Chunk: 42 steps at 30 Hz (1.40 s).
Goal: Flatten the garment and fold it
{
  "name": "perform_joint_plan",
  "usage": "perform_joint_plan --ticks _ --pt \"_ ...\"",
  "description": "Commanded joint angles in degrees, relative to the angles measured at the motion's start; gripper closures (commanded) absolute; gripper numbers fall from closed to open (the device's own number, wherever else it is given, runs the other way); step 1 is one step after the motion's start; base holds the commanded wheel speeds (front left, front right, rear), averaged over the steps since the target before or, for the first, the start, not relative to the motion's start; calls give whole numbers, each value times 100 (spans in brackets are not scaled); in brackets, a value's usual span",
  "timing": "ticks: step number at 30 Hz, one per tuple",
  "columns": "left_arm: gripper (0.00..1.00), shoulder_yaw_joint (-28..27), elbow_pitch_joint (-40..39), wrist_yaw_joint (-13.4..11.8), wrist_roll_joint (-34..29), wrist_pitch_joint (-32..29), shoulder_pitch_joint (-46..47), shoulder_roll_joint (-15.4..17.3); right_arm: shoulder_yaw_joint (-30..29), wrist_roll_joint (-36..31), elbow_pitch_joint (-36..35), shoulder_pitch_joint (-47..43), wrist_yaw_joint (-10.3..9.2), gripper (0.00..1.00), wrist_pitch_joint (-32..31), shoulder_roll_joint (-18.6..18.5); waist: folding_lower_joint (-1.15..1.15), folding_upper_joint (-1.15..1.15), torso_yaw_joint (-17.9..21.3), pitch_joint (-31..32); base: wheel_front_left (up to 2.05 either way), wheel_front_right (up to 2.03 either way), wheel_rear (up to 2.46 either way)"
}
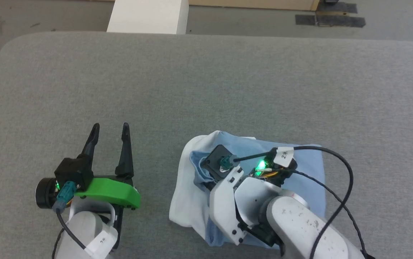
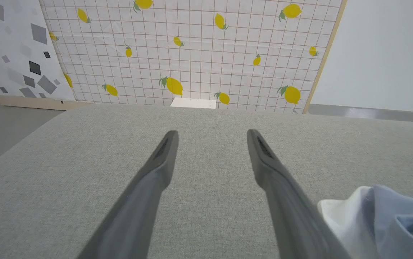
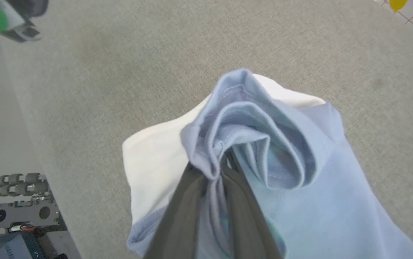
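Grey fabric covers the table [image 1: 206, 79], on whose near part the garment [image 1: 249, 145] lies bunched, one blue fold pinched by the right gripper [image 3: 213, 165], while the left gripper [image 1: 110, 126] stands spread and empty to its left.

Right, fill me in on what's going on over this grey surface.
The robot's right gripper is shut on a bunched fold of the light blue knit polo shirt, which lies crumpled, some white fabric showing, on the grey fabric-covered surface. The left gripper stands open and empty over a bare stretch to the shirt's left. The shirt is not yet flattened or folded.
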<state>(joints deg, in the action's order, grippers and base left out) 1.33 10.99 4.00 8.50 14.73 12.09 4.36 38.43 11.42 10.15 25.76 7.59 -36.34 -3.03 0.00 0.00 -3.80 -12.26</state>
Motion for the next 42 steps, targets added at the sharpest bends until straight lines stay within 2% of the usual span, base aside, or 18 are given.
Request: perform_joint_plan --ticks 1,6,13,17,22,25,28,31,37,42 --pt "0 -2 14 30 -57 27 129 -27 46 135 161 106 -10 0 90 11 0 0 -70 -77 0 0 0" --pt "0 -57 46 42 -76 27 112 -44 180 591 384 235 -10 0 373 13 0 0 -24 -70 0 0 0" --pt "0 -159 100 59 -110 27 -9 -35 -290 1185 -340 208 -10 0 1408 14 0 0 200 167 0 0 0" --pt "0 -204 83 63 -137 27 -99 -30 -1100 1140 -910 -145 -10 0 2116 14 0 0 331 343 0 0 0" --pt "0 -235 63 84 -167 27 -212 -22 -2623 1090 -1480 -1030 -10 0 3075 14 0 0 451 543 0 0 0" --pt "0 -229 55 98 -175 27 -245 -25 -3417 1234 -1509 -1529 -10 0 3376 14 0 0 463 598 0 0 0" --pt "0 -226 32 110 -181 27 -277 -29 -4095 1358 -1191 -1985 -10 0 3284 14 0 0 472 626 0 0 0" --pt "0 -221 8 118 -179 27 -290 -37 -4290 1548 -816 -2190 -10 0 2930 15 0 0 462 612 0 0 0" --pt "0 -207 5 135 -160 27 -277 -58 -4067 2225 -82 -2300 -10 0 2021 15 0 0 377 544 0 0 0" --pt "0 -175 14 139 -145 27 -262 -82 -3817 2512 484 -2153 -10 0 1464 15 0 0 265 505 0 0 0"
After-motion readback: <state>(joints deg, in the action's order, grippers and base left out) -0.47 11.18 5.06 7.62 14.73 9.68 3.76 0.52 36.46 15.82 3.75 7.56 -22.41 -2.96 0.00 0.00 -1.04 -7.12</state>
